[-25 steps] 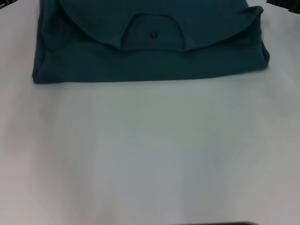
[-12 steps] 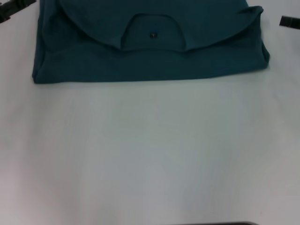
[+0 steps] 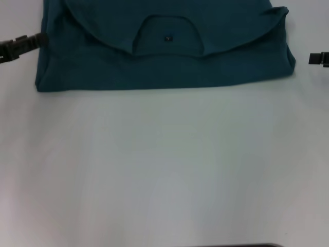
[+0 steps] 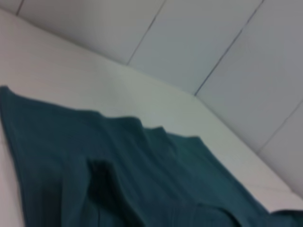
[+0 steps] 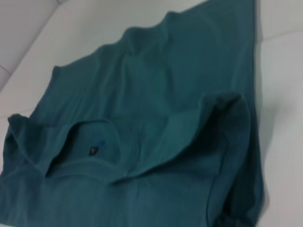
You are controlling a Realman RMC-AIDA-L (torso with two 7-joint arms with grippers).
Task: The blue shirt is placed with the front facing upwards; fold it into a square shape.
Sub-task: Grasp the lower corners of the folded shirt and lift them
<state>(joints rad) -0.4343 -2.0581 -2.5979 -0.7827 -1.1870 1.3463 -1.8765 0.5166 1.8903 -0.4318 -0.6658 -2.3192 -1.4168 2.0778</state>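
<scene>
The blue shirt [image 3: 164, 51] lies on the far part of the white table [image 3: 164, 164], partly folded: a curved flap is turned toward me over the body, and the round collar [image 3: 167, 36] with its small dark label [image 3: 168, 38] shows at the centre. Its near edge runs straight across; the right corner bulges slightly. My left gripper [image 3: 20, 45] sits at the shirt's left edge, its dark tip just at the fabric; I cannot tell whether its fingers are apart or together. My right gripper [image 3: 318, 58] shows only as a dark tip at the right margin, apart from the shirt, its fingers likewise unreadable
</scene>
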